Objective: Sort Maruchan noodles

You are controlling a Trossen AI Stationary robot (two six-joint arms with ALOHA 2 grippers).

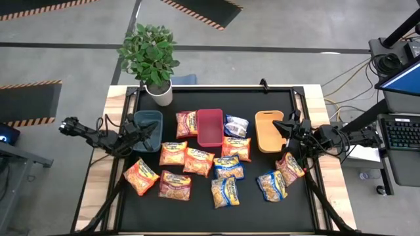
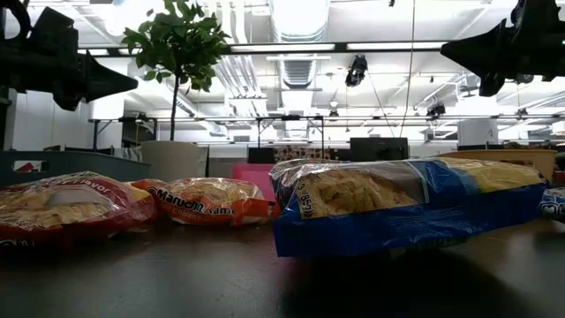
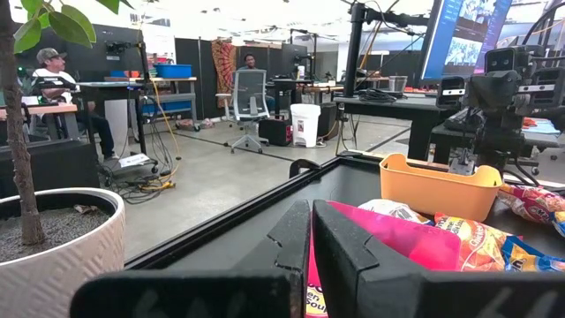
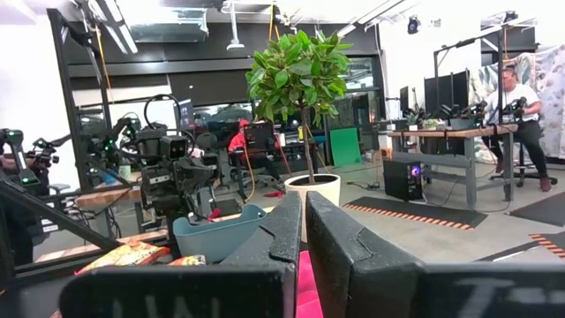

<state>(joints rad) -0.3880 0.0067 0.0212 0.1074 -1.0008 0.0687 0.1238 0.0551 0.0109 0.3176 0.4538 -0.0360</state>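
Sorting not begun: noodle packets [image 1: 197, 161] loose below red bin [image 1: 210, 126]. Left end effector [image 1: 148, 131] and right end effector [image 1: 281, 126] closed, empty. Next: open, descend onto one packet.

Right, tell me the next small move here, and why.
Probably open the right gripper and lower it toward the red packet lying just beside it. Both grippers are shut and empty, the left gripper waits over the teal bin, and all three bins look empty, so no sorting has started.

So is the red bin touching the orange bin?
Apart. The high view shows the red bin and the orange bin with bare black mat and a blue noodle packet between them.
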